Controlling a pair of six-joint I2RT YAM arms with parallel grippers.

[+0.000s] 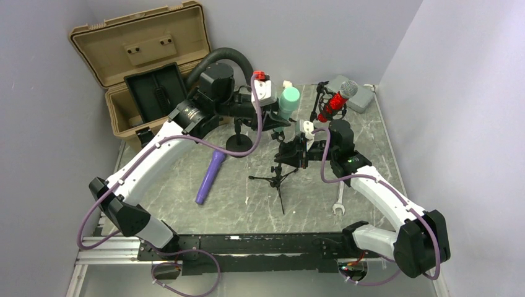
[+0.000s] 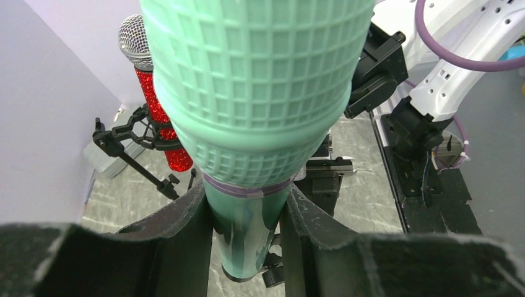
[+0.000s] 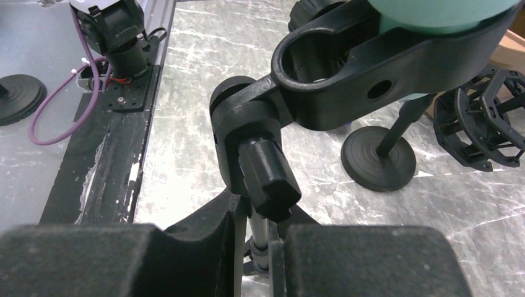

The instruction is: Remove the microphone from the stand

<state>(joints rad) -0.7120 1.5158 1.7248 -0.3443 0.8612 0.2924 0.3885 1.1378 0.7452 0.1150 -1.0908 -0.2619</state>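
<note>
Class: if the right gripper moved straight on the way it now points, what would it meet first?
Shut on the stand's pole, the right gripper would probably meet the black knob first, just ahead of it, under the clip holding the green microphone. Depth is unclear.

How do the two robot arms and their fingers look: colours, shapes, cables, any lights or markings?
Both the left arm and the right arm have white, rounded links with black joints. A purple cable runs loosely along each. The fingers are black and blocky. A small green light shows on the right arm.
</note>
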